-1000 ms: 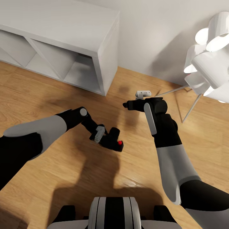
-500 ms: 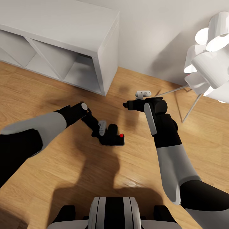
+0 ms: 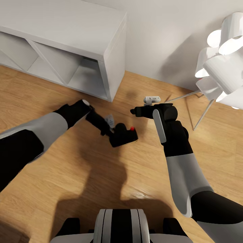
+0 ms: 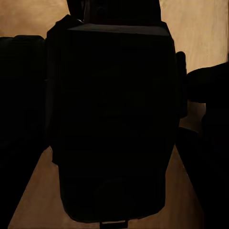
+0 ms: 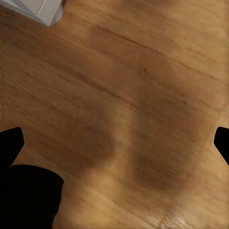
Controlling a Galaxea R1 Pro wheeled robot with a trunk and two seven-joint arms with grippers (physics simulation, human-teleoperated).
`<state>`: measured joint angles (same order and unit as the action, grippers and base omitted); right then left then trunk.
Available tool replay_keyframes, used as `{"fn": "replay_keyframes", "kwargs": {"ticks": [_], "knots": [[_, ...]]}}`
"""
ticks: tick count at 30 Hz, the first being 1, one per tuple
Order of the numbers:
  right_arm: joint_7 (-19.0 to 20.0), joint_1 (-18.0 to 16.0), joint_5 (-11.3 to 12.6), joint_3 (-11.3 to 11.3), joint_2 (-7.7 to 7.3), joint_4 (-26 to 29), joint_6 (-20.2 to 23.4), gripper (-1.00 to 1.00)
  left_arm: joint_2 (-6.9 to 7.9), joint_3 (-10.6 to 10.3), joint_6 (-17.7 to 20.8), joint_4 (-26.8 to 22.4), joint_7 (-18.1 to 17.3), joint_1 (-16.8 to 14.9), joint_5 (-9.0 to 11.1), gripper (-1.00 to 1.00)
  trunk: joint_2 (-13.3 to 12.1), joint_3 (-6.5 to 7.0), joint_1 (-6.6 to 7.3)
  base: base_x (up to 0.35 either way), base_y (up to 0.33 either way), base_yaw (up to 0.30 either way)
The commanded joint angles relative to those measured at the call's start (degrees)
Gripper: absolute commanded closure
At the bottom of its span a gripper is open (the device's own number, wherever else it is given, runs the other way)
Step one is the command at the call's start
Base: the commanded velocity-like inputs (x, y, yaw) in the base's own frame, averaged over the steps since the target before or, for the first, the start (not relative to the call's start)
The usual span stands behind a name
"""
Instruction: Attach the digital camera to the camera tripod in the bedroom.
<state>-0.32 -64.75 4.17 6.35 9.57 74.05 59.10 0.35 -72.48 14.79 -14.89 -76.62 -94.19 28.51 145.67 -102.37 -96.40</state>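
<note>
Head view: we see the left claw (image 3: 113, 132) near frame centre, closed around the digital camera (image 3: 124, 135), a matte-black box with its small red button (image 3: 132, 128) facing up; the camera is held above the wood plank floor (image 3: 101, 175), its shadow dark on the planks below. To its right the right claw (image 3: 134, 111) points toward frame left from a black wrist; we cannot tell from here how its fingers stand. A small grey-white part (image 3: 151, 99) sits just above that wrist. At upper left stands a white cube shelf (image 3: 67, 37) against the pale wall (image 3: 162, 37); at the right edge a white floor lamp (image 3: 221, 64) with clustered shades and thin legs reaching the floor. The robot's trunk (image 3: 119, 224) shows at bottom centre. Left wrist view: the digital camera (image 4: 112, 124) fills most of the frame as a dark block between the fingers (image 4: 21, 119), with slivers of floor at the corners. Right wrist view: we note the two fingertips (image 5: 9, 143) at opposite edges of the frame, spread wide apart with bare floor (image 5: 124, 105) between them, so this claw is open and empty; a corner of the white shelf (image 5: 40, 8) shows at upper left.
</note>
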Motion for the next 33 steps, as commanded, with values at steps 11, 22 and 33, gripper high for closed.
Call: {"fn": "replay_keyframes", "kwargs": {"ticks": [11, 22, 33], "knots": [[-0.06, -0.03, 0.22, -0.02, 0.01, 0.04, 0.23, -1.0, 1.88, 11.93, 14.2, 0.21, 1.06, 0.12, 0.36, 1.0, 0.01, -0.03, 0.01, 0.0, 0.0, 0.0], [-0.06, -0.03, 0.22, -0.02, 0.01, 0.04, 0.23, -1.0, 2.58, 15.28, 24.36, 0.37, 6.66, 0.25, 0.52, 1.0, 0.01, -0.03, 0.01, 0.0, 0.0, 0.0], [-0.07, -0.03, 0.22, -0.02, 0.01, 0.04, 0.23, -1.0, 4.54, 24.0, 27.85, 0.26, 11.91, 2.67, 0.5, 1.0, 0.01, -0.03, 0.01, 0.0, 0.0, 0.0]]}}
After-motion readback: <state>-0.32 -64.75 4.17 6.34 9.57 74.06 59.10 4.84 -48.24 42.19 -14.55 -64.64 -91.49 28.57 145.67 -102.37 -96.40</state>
